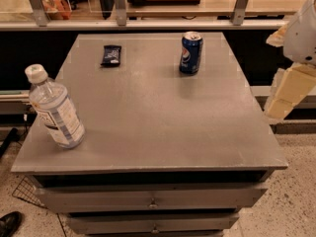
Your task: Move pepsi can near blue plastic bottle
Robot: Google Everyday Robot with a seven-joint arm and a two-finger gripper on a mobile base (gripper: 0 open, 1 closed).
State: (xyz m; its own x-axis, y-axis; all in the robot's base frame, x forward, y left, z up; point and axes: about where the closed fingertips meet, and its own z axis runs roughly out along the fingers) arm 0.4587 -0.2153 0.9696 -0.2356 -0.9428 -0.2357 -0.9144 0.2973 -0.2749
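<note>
Grey table (148,107): can (190,52) upright at far right, bottle (55,110) by the near left edge, well apart. The gripper (280,103) hangs off the right side, state indeterminable. Risk: an off-centre grasp tips the can; overshoot knocks the bottle off.

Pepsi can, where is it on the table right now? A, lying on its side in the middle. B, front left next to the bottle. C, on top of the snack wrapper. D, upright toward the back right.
D: the pepsi can stands upright toward the back right of the table, far from the blue plastic bottle at the front left, while the gripper hangs past the table's right edge, not touching it.
</note>
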